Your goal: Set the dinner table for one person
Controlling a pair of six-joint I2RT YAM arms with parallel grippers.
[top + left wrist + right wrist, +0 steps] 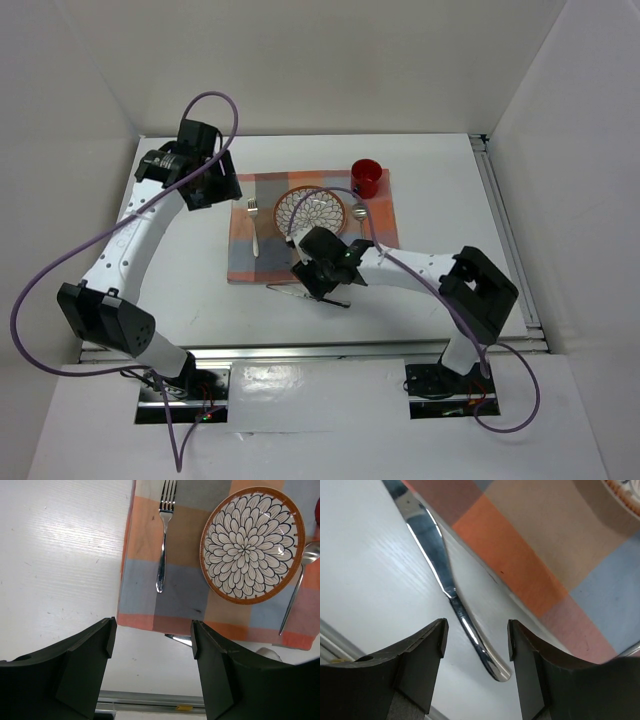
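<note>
While my right pincer [476, 640] hangs released, its blunt black jaws spread wide, a slim, mirror-bright steel table knife [432, 540] lies between them on the smooth white dinner table [365, 580], just beside the woven checkered placemat [535, 545]. My left pincer [152, 640] gapes open over the table's faintly grained surface.

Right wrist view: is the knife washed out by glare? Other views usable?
Right wrist: a bright glare streak runs along the knife, outline clear against the white table; the right gripper's fingers are dark and soft. Left wrist: fork and plate sharp, small highlights only. Top external: even light, faint shadows.
</note>
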